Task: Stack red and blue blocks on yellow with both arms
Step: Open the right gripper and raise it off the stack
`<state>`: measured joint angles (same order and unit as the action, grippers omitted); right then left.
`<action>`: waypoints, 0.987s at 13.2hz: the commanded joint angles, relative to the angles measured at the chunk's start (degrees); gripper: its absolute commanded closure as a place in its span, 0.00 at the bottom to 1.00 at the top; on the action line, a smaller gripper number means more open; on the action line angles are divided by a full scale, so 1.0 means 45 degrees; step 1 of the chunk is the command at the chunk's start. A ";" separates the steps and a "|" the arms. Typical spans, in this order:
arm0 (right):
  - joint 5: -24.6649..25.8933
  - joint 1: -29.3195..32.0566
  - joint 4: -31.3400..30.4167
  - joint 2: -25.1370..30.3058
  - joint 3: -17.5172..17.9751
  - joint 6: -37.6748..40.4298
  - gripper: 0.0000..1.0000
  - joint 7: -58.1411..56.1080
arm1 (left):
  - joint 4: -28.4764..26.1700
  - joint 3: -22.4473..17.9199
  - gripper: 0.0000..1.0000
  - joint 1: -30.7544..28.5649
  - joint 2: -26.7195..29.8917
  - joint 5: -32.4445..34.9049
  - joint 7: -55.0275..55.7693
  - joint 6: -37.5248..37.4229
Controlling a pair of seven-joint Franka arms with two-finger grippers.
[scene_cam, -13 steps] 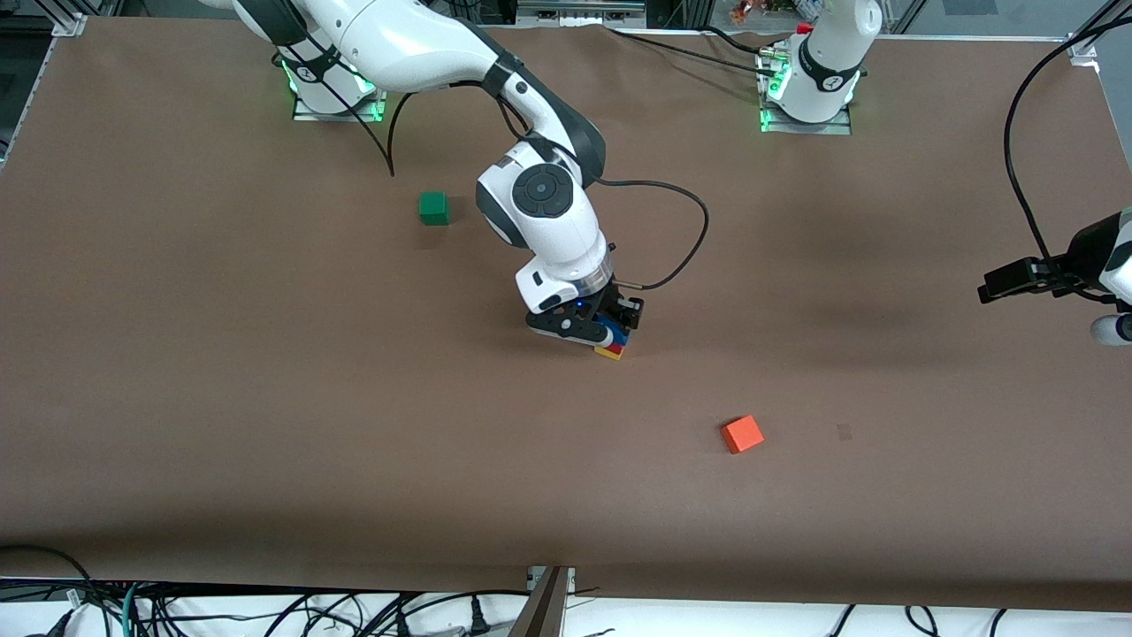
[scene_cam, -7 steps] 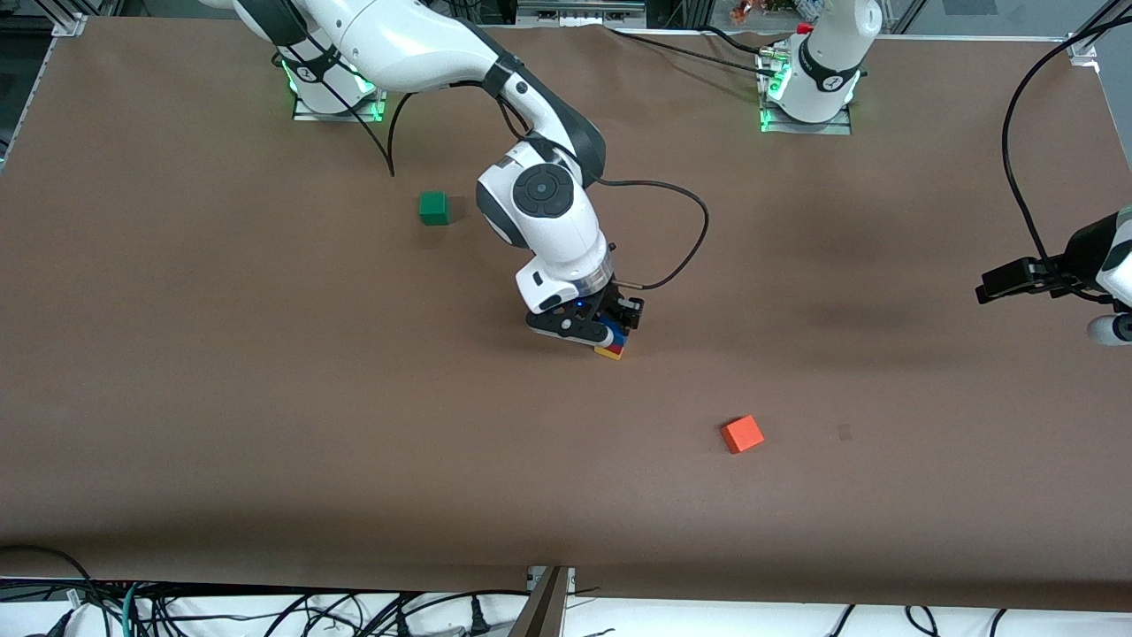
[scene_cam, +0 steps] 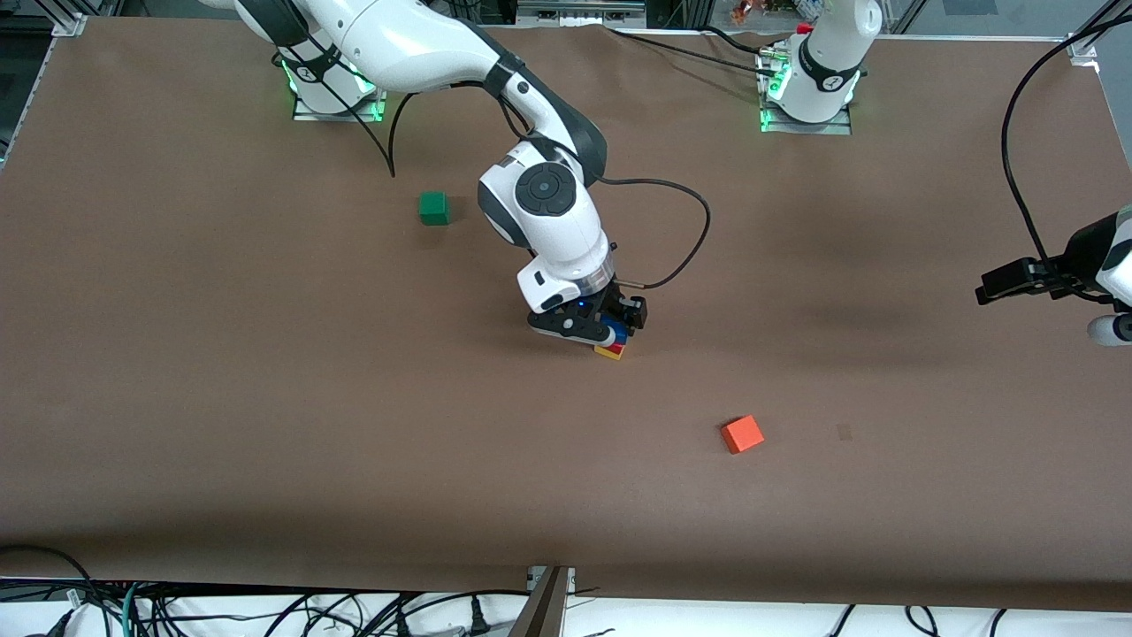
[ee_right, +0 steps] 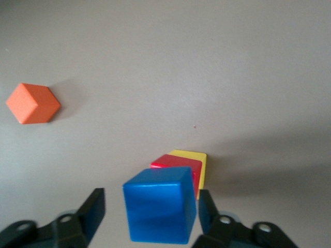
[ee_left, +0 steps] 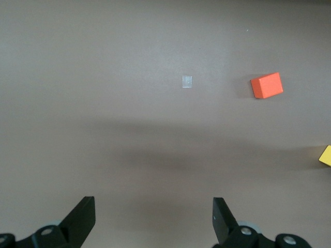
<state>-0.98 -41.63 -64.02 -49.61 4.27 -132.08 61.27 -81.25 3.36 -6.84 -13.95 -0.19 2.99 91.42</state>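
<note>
Right between the fingers of the right gripper [ee_right: 151, 192] sits the blue block [ee_right: 159, 209]. There's bare table showing on both sides of it, so the jaws are let go and nothing is pinched. Directly under the blue is the red block [ee_right: 178, 163], and under that the yellow cube [ee_right: 201, 165], all three sitting square on the brown table [scene_cam: 265, 398].

Compared with a second ago, the right gripper has opened wider and its wrist has crept up a hair, and the stack hasn't budged. To me that reads as the drop-off being done and the arm starting to back off. I'd call the stacking basically finished, as long as the fingers clear the blue without nudging it.

Further out from the gripper, the orange cube [scene_cam: 741, 433] lies nearer to the front camera than the stack, toward the left arm's end. The green cube [scene_cam: 433, 208] lies well apart, farther from that camera and toward the right arm's end. Neither one is involved.

Way off at its own end of the table, the left gripper [ee_left: 152, 201] hangs over bare table with its fingers spread wide and holding nothing, just waiting.
</note>
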 commanded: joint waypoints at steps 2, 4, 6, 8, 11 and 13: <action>0.0139 0.0070 0.0242 0.0768 -0.0110 0.1201 0.00 -0.0079 | 0.0067 -0.0062 0.00 0.0015 0.0092 -0.0075 -0.0255 0.0037; 0.0061 0.0576 0.0223 0.1607 -0.0071 0.2023 0.00 -0.0332 | 0.0067 -0.0062 0.00 0.0054 0.0072 -0.0055 -0.0197 0.0037; 0.0080 0.0968 -0.0397 0.2913 -0.0109 0.3541 0.00 -0.1751 | 0.0067 -0.0062 0.00 0.0054 0.0072 -0.0075 -0.0177 0.0037; -0.0133 0.1416 -0.1820 0.4454 -0.0693 0.3959 0.00 -0.2790 | 0.0067 -0.0062 0.00 0.0035 0.0072 -0.0075 -0.0196 0.0037; -0.1246 0.2607 -0.4708 0.7518 -0.0851 0.4561 0.00 -0.5149 | 0.0067 -0.0062 0.00 0.0054 0.0072 -0.0075 -0.0157 0.0037; -0.1326 0.2688 -0.5847 0.9162 -0.1667 0.5789 0.00 -0.6461 | 0.0067 -0.0062 0.00 0.0054 0.0072 -0.0075 -0.0157 0.0037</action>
<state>-5.38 -29.93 -78.93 -19.49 -0.95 -108.94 37.47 -81.19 3.35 -6.83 -13.95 -0.19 2.99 91.50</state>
